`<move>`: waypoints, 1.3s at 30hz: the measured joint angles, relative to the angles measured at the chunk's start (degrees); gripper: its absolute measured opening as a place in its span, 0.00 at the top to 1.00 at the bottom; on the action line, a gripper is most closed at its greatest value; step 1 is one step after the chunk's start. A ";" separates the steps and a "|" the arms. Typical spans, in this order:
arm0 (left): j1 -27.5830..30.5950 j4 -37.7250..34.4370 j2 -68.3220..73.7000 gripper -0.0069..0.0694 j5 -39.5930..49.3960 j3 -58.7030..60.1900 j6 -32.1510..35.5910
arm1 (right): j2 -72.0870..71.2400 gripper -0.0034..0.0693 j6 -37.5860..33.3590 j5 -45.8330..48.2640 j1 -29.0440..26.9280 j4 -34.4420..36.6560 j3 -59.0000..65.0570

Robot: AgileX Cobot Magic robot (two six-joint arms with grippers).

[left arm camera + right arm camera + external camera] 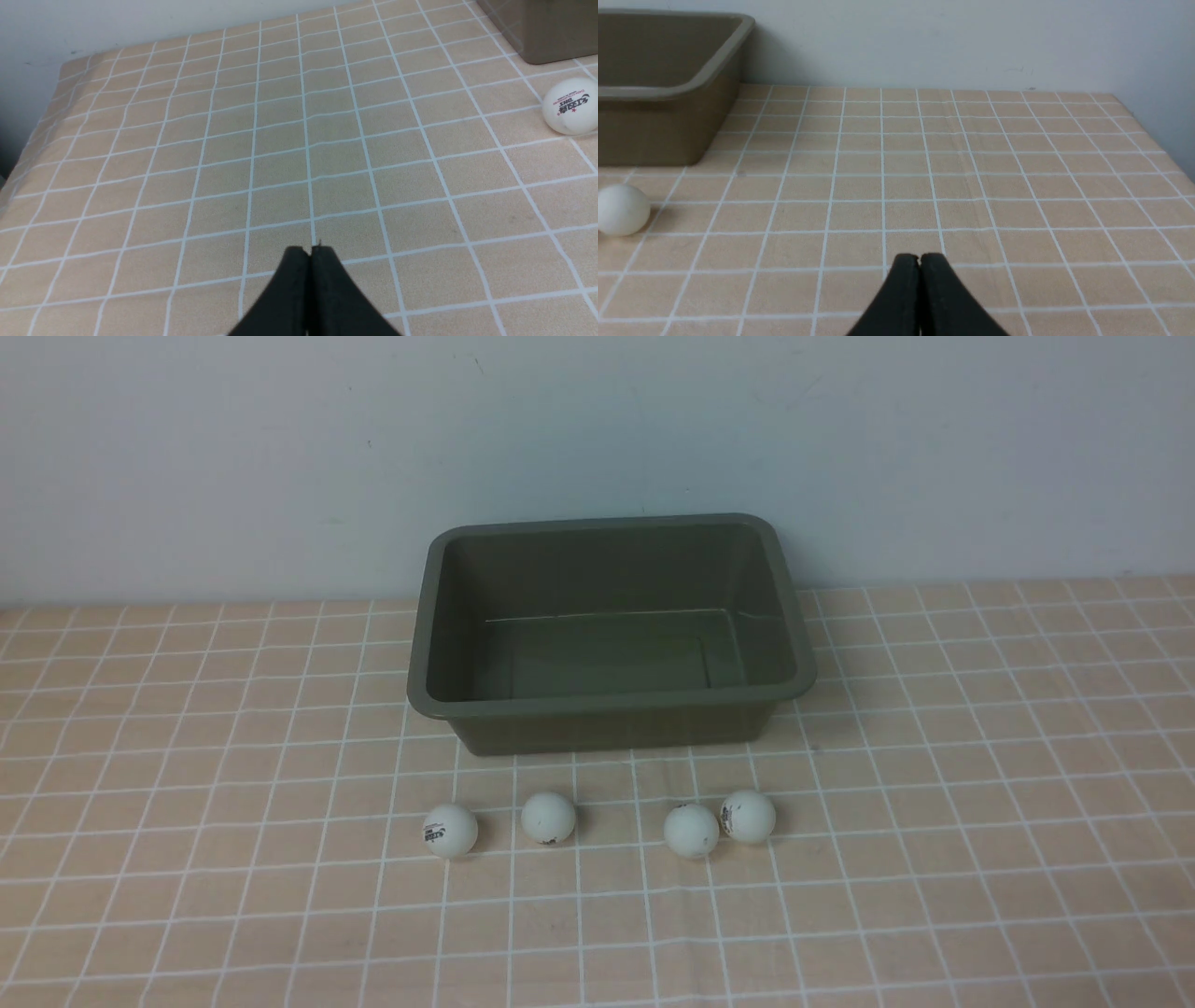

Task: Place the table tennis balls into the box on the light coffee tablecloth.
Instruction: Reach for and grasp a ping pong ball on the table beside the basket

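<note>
Several white table tennis balls lie in a row on the light coffee tablecloth, just in front of the box; the leftmost ball and the rightmost ball bracket the row. The olive-green box stands empty near the back wall. Neither arm shows in the front view. In the left wrist view my left gripper is shut with nothing in it, above bare cloth, a printed ball off to the side. My right gripper is likewise shut and empty, with a ball and the box far to its side.
A pale wall rises directly behind the box. The cloth-covered table ends at its left edge and at its right edge.
</note>
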 joint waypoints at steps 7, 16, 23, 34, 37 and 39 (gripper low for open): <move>0.00 0.00 0.00 1.00 0.00 0.00 0.00 | 0.64 0.98 1.00 13.23 0.00 0.66 -20.72; 0.00 0.00 0.00 1.00 0.00 0.00 0.00 | 6.15 0.98 1.51 31.23 0.00 3.50 -37.43; 0.00 0.00 0.00 1.00 0.00 0.00 0.00 | 6.15 0.98 1.53 34.55 0.00 6.20 -38.11; 0.00 0.00 0.00 1.00 0.00 0.00 0.00 | 6.15 0.98 1.53 34.87 0.00 8.70 -38.11; 0.00 0.00 0.00 1.00 0.00 0.00 0.00 | 6.15 0.98 1.53 34.94 0.00 9.42 -38.11; 0.00 0.00 0.00 1.00 0.00 0.00 0.00 | 6.15 0.98 1.58 34.94 0.00 10.70 -38.11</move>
